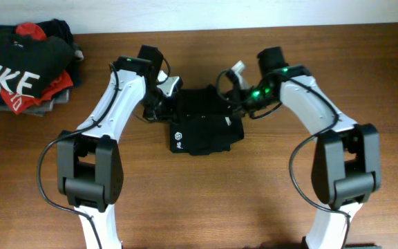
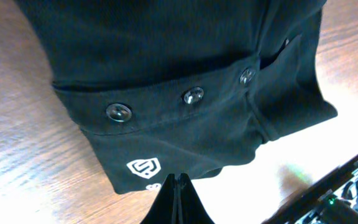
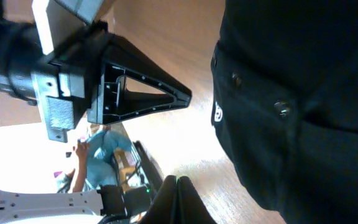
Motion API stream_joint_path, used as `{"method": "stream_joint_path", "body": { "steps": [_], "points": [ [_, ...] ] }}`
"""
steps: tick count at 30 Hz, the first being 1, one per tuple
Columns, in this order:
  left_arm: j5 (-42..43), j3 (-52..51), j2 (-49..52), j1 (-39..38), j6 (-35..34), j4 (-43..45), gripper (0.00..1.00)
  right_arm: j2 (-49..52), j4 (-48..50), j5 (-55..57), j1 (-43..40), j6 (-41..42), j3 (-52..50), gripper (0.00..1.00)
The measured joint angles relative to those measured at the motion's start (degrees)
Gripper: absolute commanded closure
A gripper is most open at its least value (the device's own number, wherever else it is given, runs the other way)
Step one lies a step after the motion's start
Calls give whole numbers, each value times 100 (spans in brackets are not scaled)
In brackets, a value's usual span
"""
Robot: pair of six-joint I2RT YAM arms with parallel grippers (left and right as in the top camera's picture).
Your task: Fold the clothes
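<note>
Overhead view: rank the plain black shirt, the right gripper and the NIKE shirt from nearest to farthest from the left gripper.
1. plain black shirt: right beside the left gripper, mid-table.
2. right gripper: across the shirt's top edge, on the other side.
3. NIKE shirt: far off in the upper left corner of the view.

A black shirt (image 1: 202, 128), folded small, lies on the brown table (image 1: 206, 207). The left pincer (image 1: 156, 105) is right beside its left edge, and the right pincer (image 1: 235, 102) is right beside its right edge. Far off to the left of the left pincer sits a pile of clothes (image 1: 26, 69) with big white letters on top.
</note>
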Motion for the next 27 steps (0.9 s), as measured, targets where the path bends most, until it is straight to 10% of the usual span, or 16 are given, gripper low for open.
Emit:
{"method": "stream_joint_path", "body": {
  "steps": [27],
  "points": [
    [358,-1720,0,9,44,1189,99,1014,778,529,321,577,-107,96]
  ]
}}
